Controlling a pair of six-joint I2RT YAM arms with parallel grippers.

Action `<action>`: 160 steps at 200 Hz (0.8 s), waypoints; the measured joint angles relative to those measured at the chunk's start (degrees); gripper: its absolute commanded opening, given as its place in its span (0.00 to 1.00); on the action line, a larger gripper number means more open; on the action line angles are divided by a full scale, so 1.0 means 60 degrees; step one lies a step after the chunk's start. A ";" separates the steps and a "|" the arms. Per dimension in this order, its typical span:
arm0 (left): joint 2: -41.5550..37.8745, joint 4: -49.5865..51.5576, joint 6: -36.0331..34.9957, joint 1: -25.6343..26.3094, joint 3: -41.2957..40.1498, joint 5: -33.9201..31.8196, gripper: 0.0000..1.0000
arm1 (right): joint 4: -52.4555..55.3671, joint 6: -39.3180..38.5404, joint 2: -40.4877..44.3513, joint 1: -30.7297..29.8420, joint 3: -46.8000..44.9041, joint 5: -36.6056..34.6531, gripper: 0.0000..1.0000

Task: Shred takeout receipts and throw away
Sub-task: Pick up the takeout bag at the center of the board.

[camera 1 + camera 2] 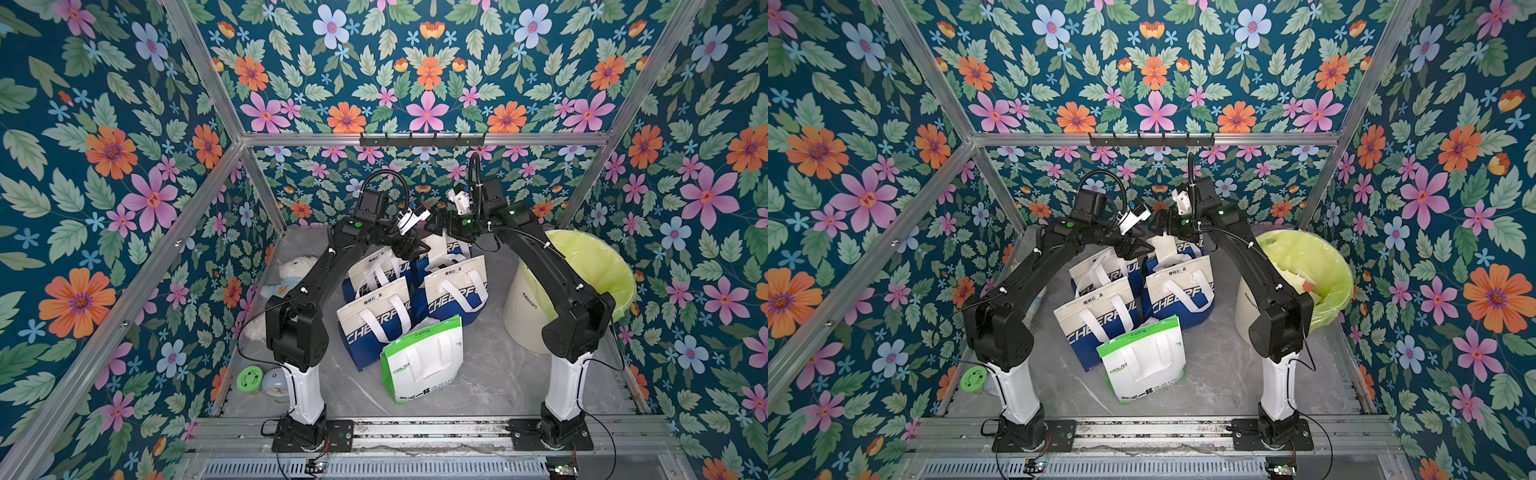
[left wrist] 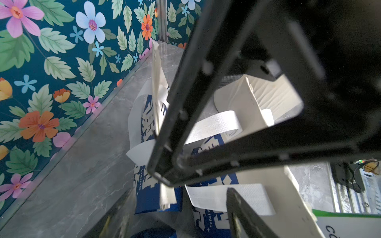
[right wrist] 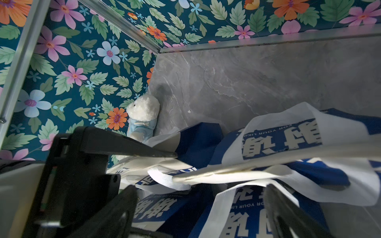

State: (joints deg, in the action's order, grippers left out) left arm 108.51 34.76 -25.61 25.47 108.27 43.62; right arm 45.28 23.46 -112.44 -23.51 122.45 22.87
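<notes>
One takeout receipt (image 2: 156, 82) shows as a thin white sheet seen edge-on, standing up from the white-and-blue bags (image 1: 378, 316) at the back; in a top view the receipt (image 1: 1163, 249) rises from the rear right bag. In the right wrist view the receipt (image 3: 226, 171) runs just beyond my fingertips. My left gripper (image 2: 181, 214) is open, and the sheet's lower end hangs between its fingers without being pinched. My right gripper (image 3: 198, 206) is open wide over the bags, close against the left gripper (image 1: 413, 248). One right finger (image 2: 185, 103) crosses in front of the sheet.
A cream bin (image 1: 528, 307) with a yellow-green liner (image 1: 1308, 266) stands at the right, with pale scraps inside. A white-and-green bag (image 1: 422, 357) leans at the front. A white plush toy (image 3: 143, 111) sits by the left wall. A green round object (image 1: 249, 379) lies near the left base.
</notes>
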 measured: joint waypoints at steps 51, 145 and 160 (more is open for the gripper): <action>0.0335 -0.0080 0.0018 0.0000 0.0149 -0.0004 0.32 | -0.0091 -0.0652 0.0317 0.0120 -0.0441 -0.0379 0.94; 0.0299 -0.0299 0.0000 0.0004 -0.0080 -0.0168 0.28 | 0.0368 -0.2273 0.0299 0.0186 -0.0535 0.0153 0.93; 0.0255 -0.0299 0.0000 0.0004 -0.0138 -0.0175 0.27 | 0.0528 -0.2463 0.0171 0.0098 -0.0532 0.0146 0.94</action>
State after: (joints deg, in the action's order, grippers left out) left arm 110.04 32.97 -25.61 25.50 107.44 42.57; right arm 48.45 8.69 -111.42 -22.92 119.26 23.75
